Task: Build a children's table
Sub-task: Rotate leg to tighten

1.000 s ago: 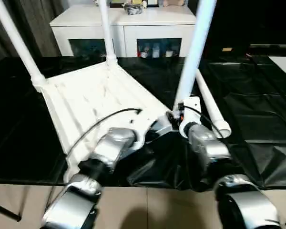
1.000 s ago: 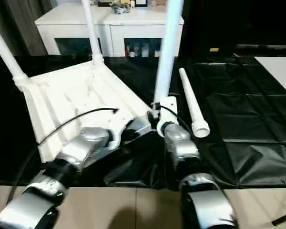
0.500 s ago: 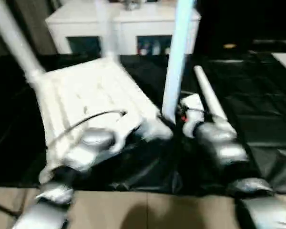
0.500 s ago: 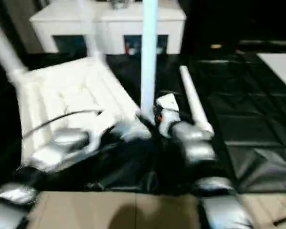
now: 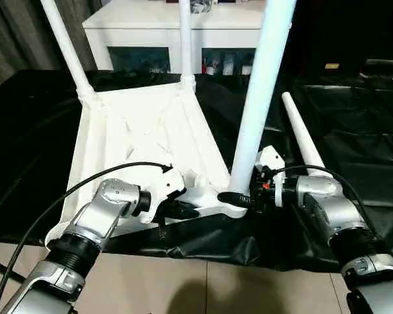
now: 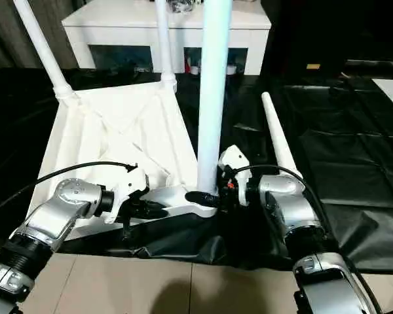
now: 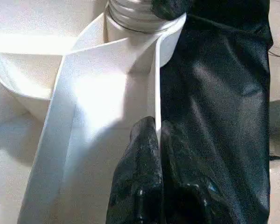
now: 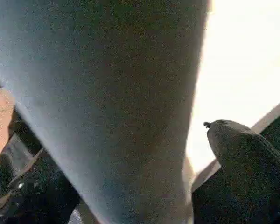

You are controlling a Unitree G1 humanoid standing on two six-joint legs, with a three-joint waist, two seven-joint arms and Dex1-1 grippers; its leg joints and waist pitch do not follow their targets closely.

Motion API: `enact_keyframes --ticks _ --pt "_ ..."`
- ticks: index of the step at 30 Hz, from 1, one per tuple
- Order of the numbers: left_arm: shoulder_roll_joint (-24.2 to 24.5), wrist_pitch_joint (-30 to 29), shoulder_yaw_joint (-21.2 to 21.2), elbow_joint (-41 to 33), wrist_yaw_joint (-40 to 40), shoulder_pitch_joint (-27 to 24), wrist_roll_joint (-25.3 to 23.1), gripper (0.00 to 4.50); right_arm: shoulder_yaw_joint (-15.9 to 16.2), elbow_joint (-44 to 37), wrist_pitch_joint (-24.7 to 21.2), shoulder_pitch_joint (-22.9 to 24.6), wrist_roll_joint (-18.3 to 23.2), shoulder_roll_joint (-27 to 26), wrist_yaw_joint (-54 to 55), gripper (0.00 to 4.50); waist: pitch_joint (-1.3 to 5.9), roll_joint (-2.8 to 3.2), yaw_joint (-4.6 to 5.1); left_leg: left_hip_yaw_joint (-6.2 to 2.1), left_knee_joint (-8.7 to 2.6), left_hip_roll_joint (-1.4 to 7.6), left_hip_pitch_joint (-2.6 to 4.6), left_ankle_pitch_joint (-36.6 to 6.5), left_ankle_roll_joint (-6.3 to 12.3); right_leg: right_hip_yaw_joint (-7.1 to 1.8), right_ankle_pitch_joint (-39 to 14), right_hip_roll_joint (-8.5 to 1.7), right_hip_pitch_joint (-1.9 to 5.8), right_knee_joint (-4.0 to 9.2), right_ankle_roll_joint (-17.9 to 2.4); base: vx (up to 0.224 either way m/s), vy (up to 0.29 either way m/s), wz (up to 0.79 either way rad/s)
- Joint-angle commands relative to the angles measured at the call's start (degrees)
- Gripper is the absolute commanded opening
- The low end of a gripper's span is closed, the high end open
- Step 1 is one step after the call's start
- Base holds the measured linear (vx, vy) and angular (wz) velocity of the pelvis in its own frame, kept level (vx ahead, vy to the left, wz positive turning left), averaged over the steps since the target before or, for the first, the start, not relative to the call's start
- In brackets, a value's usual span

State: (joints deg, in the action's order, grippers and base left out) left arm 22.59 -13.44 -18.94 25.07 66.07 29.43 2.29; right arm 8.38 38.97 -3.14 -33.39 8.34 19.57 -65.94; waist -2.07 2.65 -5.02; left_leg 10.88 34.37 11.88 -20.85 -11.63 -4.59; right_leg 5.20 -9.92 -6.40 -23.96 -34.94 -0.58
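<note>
Status: tabletop (image 5: 137, 131) is upside down on the black sheet (image 5: 354, 131), ribs up. Three legs stand in corner sockets — two at the far corners, far-left leg (image 5: 65, 49) and far-right leg (image 5: 185, 39), plus the near-right leg (image 5: 262, 85) I'm working on. Fourth leg (image 5: 301, 134) lies loose on the sheet, just beside my right arm. Near-left socket looks empty, so I'd call it roughly three quarters done; left to do: seat this leg fully, fit the last one, flip the table.

My right gripper (image 5: 239, 198) is clamped around the base of the near-right leg, a finger on each side. My left gripper (image 7: 151, 140) pinches the thin near rim of the tabletop, fingers closed on it, steadying the top.

Head views give the whole layout and leg count. Left wrist view adds the pinch on the rim and the leg's ribbed end sitting in the socket (image 7: 130, 23). Right wrist view shows the leg pressed between my fingertips (image 8: 242, 154) — can't judge seating depth there.
</note>
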Motion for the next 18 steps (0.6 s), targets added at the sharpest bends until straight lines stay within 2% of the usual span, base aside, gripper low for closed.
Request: enact_keyframes --ticks 1,8,14,17,18 --pt "-0.2 -0.6 -1.3 -0.7 1.7 0.2 0.2 0.0 1.8 -0.1 0.5 -1.1 -1.4 0.3 -1.3 3.89 3.32 -0.75 0.22 -0.17 -4.19 1.23 0.24 -10.4 3.69 -2.45 -11.3 -1.93 3.43 3.8 -13.5 0.0 0.0 0.0" --pt "-0.1 -0.7 -1.1 -0.8 1.8 0.1 0.1 0.0 3.8 0.5 1.4 -0.9 -3.7 2.1 -3.0 3.34 3.46 -0.96 0.14 -0.15 -3.89 1.2 0.08 -7.9 5.01 -2.39 -8.7 -1.88 3.45 3.5 -14.1 0.0 0.0 0.0" --pt "-0.1 -0.9 -1.1 -0.9 1.4 0.1 0.1 0.0 2.6 2.0 0.9 -1.2 -3.5 1.2 -0.4 2.91 3.43 -0.97 0.16 -0.17 -3.91 1.21 0.07 -8.4 4.86 -2.4 -9.9 -1.91 3.44 3.6 -13.9 0.0 0.0 0.0" --pt "-0.3 -0.8 -0.9 -0.6 1.1 0.2 0.0 0.0 1.2 2.4 0.1 -1.0 -2.0 0.0 0.2 2.79 3.31 -0.9 0.23 -0.19 -4.04 1.25 0.1 -9.4 4.54 -2.4 -11.2 -1.92 3.38 3.77 -13.7 0.0 0.0 0.0" --pt "-0.7 -0.9 -0.7 -0.4 0.6 0.3 0.1 0.0 -0.1 2.3 -0.5 -0.6 -0.4 -1.2 1.1 2.78 3.26 -0.96 0.29 -0.21 -4.13 1.25 0.08 -10.2 4.19 -2.42 -12.4 -1.97 3.39 3.9 -13.5 0.0 0.0 0.0"
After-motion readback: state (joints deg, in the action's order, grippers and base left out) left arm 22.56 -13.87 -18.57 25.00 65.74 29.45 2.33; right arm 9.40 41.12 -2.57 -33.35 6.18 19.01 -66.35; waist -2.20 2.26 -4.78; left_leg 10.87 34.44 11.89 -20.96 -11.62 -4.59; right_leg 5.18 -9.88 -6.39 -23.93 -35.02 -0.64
